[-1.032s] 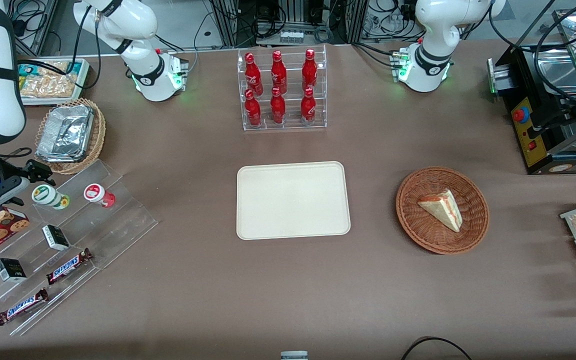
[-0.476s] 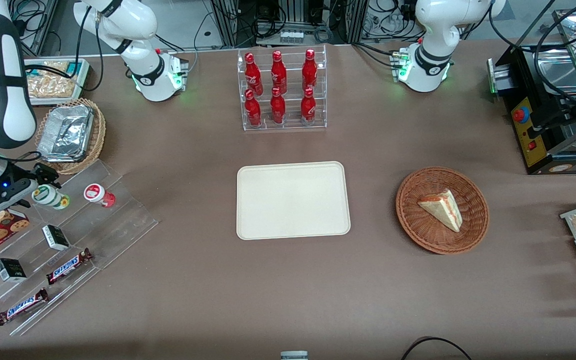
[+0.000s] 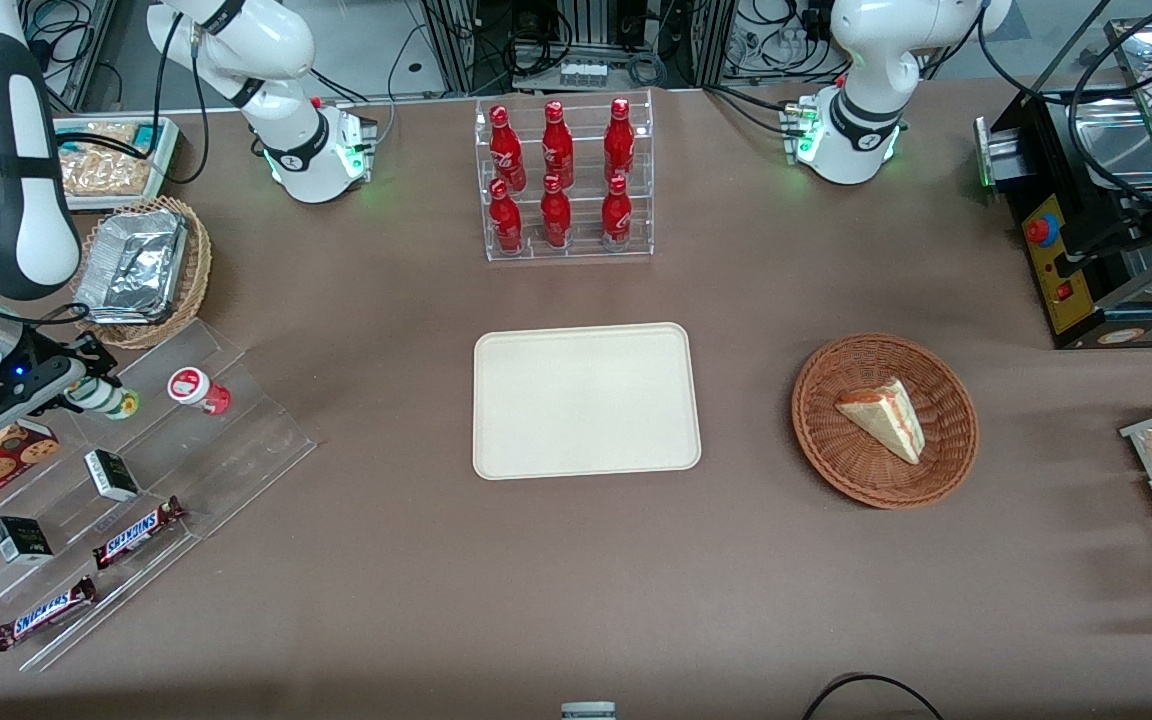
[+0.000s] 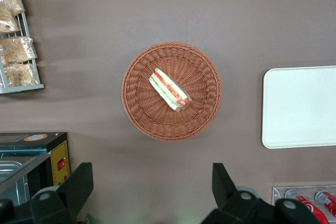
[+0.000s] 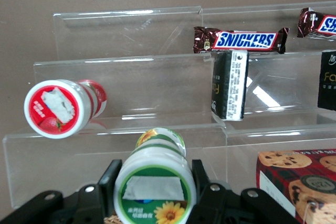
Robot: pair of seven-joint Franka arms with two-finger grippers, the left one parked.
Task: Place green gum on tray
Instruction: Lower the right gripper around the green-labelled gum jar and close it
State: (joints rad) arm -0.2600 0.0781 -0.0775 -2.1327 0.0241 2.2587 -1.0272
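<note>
You're sitting right at the grab here. The gripper [image 5: 153,188] is down at the top step of the clear acrylic riser [image 3: 151,440], and the green gum [image 5: 155,182] is lying on its side between the jaws, lid facing the wrist camera. The jaws are spread with one finger flanking each side of the lid; I can't tell for sure if the pads are touching the bottle yet, but it doesn't look squeezed.

What I'd be watching while you're closing:

- The gum bottle is round and lying down, so it's probably going to want to roll or squirt out if one finger lands first. Keep it centred and close slowly.
- The red-lid gum bottle [image 5: 59,107] is lying just beside the green one, one step farther from the gripper. It's apart from the fingers, but keep it that way, so don't swing sideways toward it.
- The cookie box [image 5: 296,182] is also just beside the green gum on the same level, so come straight up off the riser before travelling.
- Go for the body near the lid, not the lid rim alone, since the rim looks like it'd slip.

Once it's lifted clear, the cream tray [image 3: 586,400] is sitting bare on the bench [image 3: 386,560], well apart from the riser, toward the parked arm's end, so you've got plenty of landing room.
</note>
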